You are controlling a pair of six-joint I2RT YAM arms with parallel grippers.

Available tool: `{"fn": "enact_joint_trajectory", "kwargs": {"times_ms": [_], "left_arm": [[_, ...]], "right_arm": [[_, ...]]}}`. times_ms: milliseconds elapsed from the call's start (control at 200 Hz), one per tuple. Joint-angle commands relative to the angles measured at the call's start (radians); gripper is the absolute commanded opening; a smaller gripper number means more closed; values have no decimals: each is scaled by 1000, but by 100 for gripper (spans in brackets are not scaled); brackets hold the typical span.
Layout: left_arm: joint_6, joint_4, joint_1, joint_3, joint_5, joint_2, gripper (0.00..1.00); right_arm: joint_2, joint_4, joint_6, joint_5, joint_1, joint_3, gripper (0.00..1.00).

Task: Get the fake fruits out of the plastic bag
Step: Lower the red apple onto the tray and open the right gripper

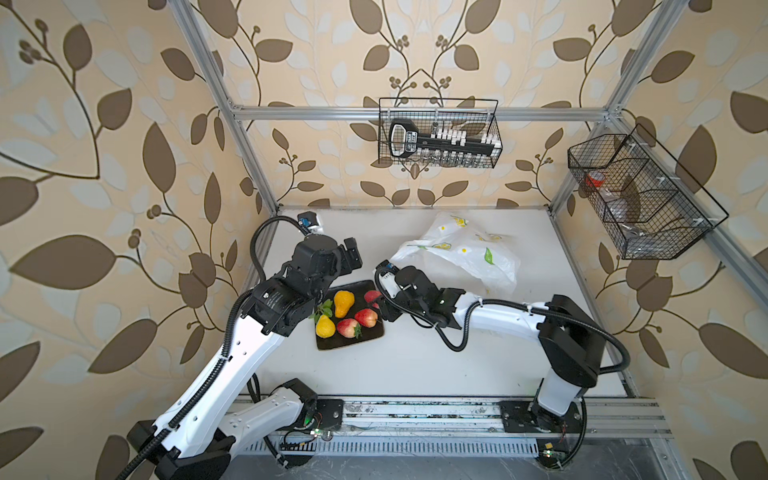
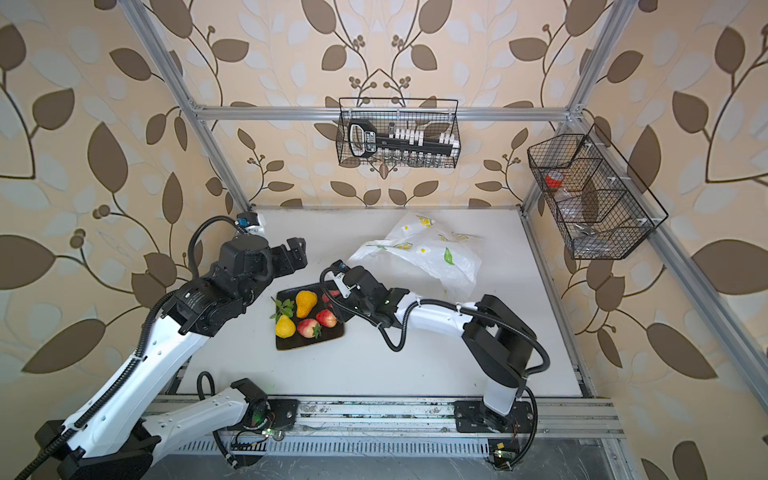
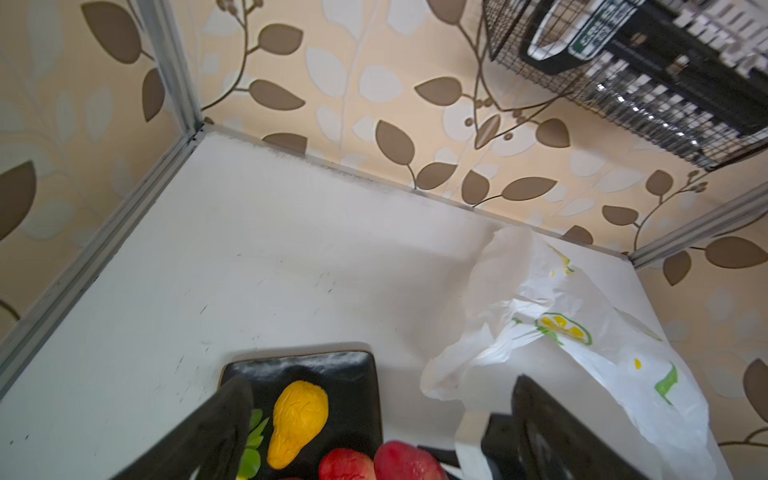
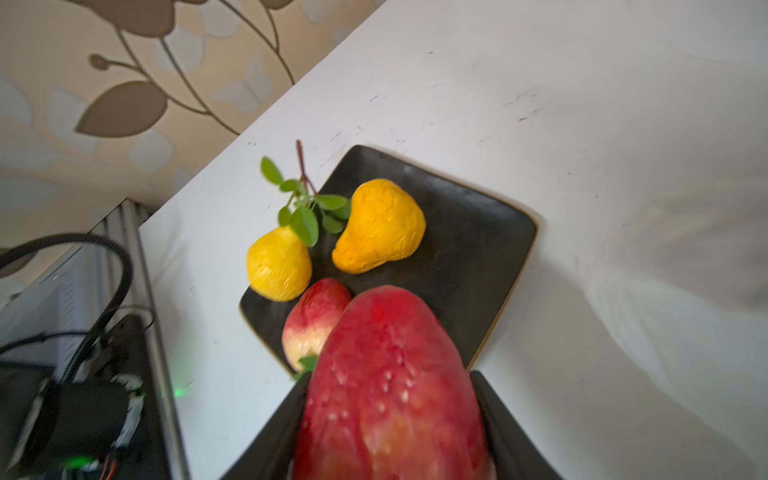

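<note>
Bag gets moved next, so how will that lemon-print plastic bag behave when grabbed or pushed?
The lemon-print plastic bag looks thin and crumpled, so it will probably flop and drape rather than hold shape. It lies slumped, so it is probably light and may slide on the smooth white table.

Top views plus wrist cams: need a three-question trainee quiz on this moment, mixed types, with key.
1. True or false: the plastic bag lies on the white table, off the black tray.
2. What do the right jaws grip? A) nothing B) a red strawberry C) the plastic bag
3. Fill in: the left jaws stand ___, with nothing between them.
Key: 1 true; 2 B; 3 open.
</note>
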Motion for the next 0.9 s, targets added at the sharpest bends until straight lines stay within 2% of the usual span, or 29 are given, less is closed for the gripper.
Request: {"fn": "enact_joint_trajectory", "kwargs": {"times_ms": [0, 150, 280, 475, 680, 895], "left_arm": [[-104, -101, 2, -41, -88, -43, 96], [-127, -142, 3, -72, -96, -81, 96], [-128, -149, 2, -78, -90, -91, 96], [-101, -147, 2, -67, -66, -81, 96], [-72, -137, 2, -57, -50, -72, 96], [-37, -106, 2, -36, -27, -49, 97]], "right_arm": [[96, -20, 62, 86, -2, 97, 49], [233, -67, 68, 130, -6, 224, 52], [333, -108, 69, 121, -14, 317, 55], [415, -136, 55, 119, -16, 389, 64], [399, -131, 37, 106, -16, 397, 77], [233, -93, 31, 75, -14, 313, 79]]}}
